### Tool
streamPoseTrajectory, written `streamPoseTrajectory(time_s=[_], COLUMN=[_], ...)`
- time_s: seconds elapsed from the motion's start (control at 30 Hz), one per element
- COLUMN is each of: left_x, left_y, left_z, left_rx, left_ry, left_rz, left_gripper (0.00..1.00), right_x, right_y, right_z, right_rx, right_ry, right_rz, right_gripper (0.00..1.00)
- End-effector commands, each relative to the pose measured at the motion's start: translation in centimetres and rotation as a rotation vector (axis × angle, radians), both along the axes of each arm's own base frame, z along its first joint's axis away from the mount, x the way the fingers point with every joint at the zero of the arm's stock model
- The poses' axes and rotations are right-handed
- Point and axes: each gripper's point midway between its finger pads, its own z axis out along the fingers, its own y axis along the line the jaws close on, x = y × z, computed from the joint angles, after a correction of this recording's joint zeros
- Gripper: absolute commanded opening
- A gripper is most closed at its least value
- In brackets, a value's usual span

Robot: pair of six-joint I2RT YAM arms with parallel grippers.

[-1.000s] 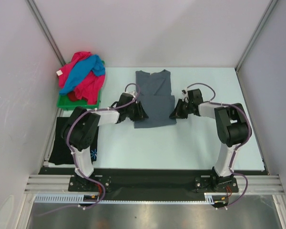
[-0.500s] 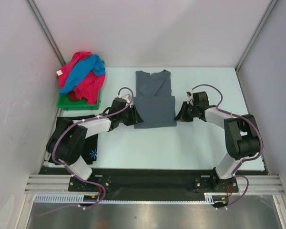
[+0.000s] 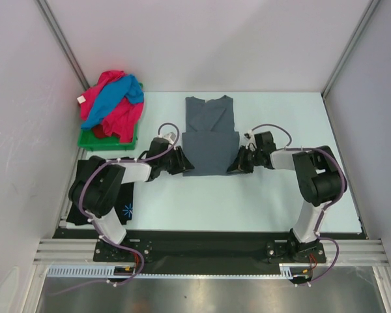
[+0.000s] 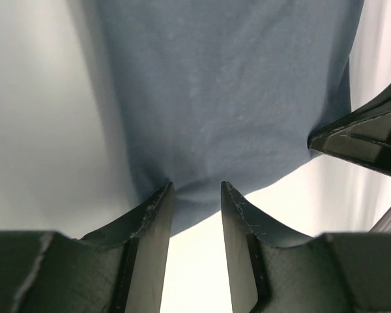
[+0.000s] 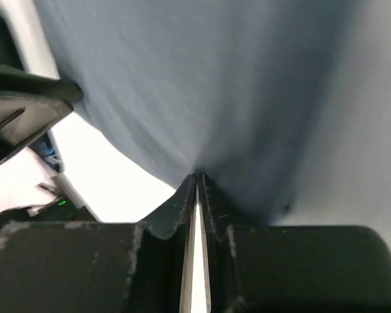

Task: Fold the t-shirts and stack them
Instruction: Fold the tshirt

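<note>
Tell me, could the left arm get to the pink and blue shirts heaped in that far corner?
Probably yes. The pink and blue shirts lie on its own side, nothing stands between, and the left gripper, at the grey t-shirt, has its jaws apart.

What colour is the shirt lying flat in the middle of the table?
The t-shirt is plain slate-grey, with no print. The top external view shows it best.

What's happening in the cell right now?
Both arms are working on the slate-grey t-shirt, which lies partly folded mid-table. The right gripper is pinched shut on its near right corner. The left gripper is at the near left corner, jaws apart at the hem. A black t-shirt lies at the near left, and the pink and blue shirts are heaped on the green tray.
</note>
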Motion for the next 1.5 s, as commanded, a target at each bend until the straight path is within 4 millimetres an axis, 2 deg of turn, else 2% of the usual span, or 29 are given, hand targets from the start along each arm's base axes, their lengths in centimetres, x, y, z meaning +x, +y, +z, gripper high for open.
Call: streamPoseTrajectory(time_s=[0.0, 0.07, 0.17, 0.27, 0.37, 0.4, 0.5, 0.53, 0.57, 0.6, 0.63, 0.73, 0.77, 0.83, 0.87, 0.93, 1.0, 1.03, 1.1, 1.17, 1.2, 1.23, 1.27, 1.3, 1.33, 1.37, 1.4, 1.43, 1.47], left_x=[-1.4, -1.9, -2.6, -2.4, -0.5, 1.2, 4.7, 5.8, 6.5, 7.8, 8.6, 11.2, 11.8, 13.3, 13.6, 14.6, 15.3, 15.2, 15.1, 13.3, 12.4, 11.3, 9.2, 7.9, 6.5, 4.1, 2.8, 1.7, -0.8], left_y=[2.4, 2.8, 2.9, 2.4, 1.5, 1.1, -1.1, -1.8, -2.3, -2.7, -3.0, -3.3, -3.2, -2.2, -1.7, 0.0, 1.1, 1.6, 2.4, 3.0, 3.2, 3.5, 4.2, 4.5, 4.8, 5.1, 5.1, 5.2, 4.8], left_z=[-1.0, -0.9, 0.5, 3.1, 5.2, 6.7, 7.7, 8.2, 6.8, 7.5, 7.2, 5.3, 4.9, 3.7, 3.1, 2.4, 2.8, 3.3, 4.1, 5.7, 6.4, 9.7, 8.2, 8.3, 8.6, 8.5, 8.5, 8.1, 6.2], left_rx=[0.037, 0.051, 0.03, -0.012, -0.04, -0.06, -0.163, -0.197, -0.213, -0.234, -0.246, -0.268, -0.271, -0.273, -0.256, -0.183, -0.126, -0.1, -0.06, -0.043, -0.038, -0.041, -0.001, 0.011, 0.017, 0.016, 0.014, 0.01, 0.015], left_ry=[0.016, 0.018, -0.004, -0.052, -0.096, -0.127, -0.142, -0.166, -0.14, -0.163, -0.163, -0.135, -0.127, -0.131, -0.121, -0.123, -0.153, -0.148, -0.165, -0.163, -0.172, -0.231, -0.195, -0.193, -0.188, -0.178, -0.168, -0.153, -0.104], left_rz=[0.034, 0.029, 0.027, 0.019, 0.02, 0.025, -0.019, -0.025, -0.032, -0.021, -0.017, 0.001, 0.008, 0.029, 0.041, 0.059, 0.054, 0.06, 0.06, 0.068, 0.075, 0.085, 0.118, 0.142, 0.167, 0.201, 0.22, 0.242, 0.238], left_gripper=[0.42, 0.42, 0.42, 0.43, 0.47, 0.48, 0.52, 0.51, 0.5, 0.5, 0.5, 0.49, 0.48, 0.47, 0.48, 0.49, 0.53, 0.54, 0.57, 0.59, 0.61, 0.63, 0.64, 0.66, 0.73, 0.74, 0.8, 0.83, 0.84], right_x=[-0.2, -0.9, -1.2, -0.4, 1.4, 2.6, 6.5, 7.8, 8.7, 10.0, 10.9, 13.8, 14.4, 16.5, 16.8, 17.8, 19.1, 19.0, 20.4, 19.3, 18.8, 18.0, 17.0, 14.6, 13.4, 12.4, 8.9, 8.4, 7.0], right_y=[-3.2, -4.8, -6.4, -6.5, -5.6, -5.1, -3.8, -3.5, -3.1, -2.5, -2.2, -2.0, -2.2, -3.4, -4.0, -5.8, -7.9, -8.1, -10.3, -11.9, -12.2, -12.4, -12.8, -12.9, -12.6, -12.9, -12.7, -12.3, -12.0], right_z=[-0.9, -1.9, -1.0, 1.8, 4.6, 5.8, 6.7, 5.5, 5.3, 6.3, 4.7, 5.0, 3.6, 3.9, 2.5, 2.1, 2.4, 2.0, 2.3, 2.2, 2.7, 5.4, 5.4, 4.1, 7.4, 7.7, 5.4, 7.9, 7.7], right_rx=[0.0, -0.024, -0.078, -0.096, -0.04, -0.008, 0.068, 0.088, 0.111, 0.149, 0.164, 0.23, 0.24, 0.256, 0.255, 0.246, 0.237, 0.222, 0.2, 0.167, 0.143, 0.117, 0.059, 0.023, 0.013, 0.01, 0.009, 0.046, 0.056], right_ry=[-0.009, 0.026, 0.018, -0.048, -0.113, -0.147, -0.198, -0.187, -0.177, -0.202, -0.187, -0.212, -0.187, -0.209, -0.185, -0.171, -0.185, -0.168, -0.164, -0.131, -0.139, -0.172, -0.157, -0.104, -0.164, -0.149, -0.075, -0.151, -0.133], right_rz=[-0.047, -0.075, -0.094, -0.101, -0.12, -0.114, -0.125, -0.124, -0.127, -0.111, -0.11, -0.116, -0.122, -0.143, -0.149, -0.177, -0.219, -0.22, -0.255, -0.29, -0.305, -0.312, -0.338, -0.359, -0.376, -0.435, -0.455, -0.461, -0.474], right_gripper=[0.11, 0.11, 0.11, 0.11, 0.12, 0.12, 0.16, 0.19, 0.21, 0.22, 0.23, 0.22, 0.22, 0.22, 0.22, 0.23, 0.3, 0.37, 0.38, 0.39, 0.39, 0.46, 0.49, 0.53, 0.6, 0.64, 0.68, 0.68, 0.68])
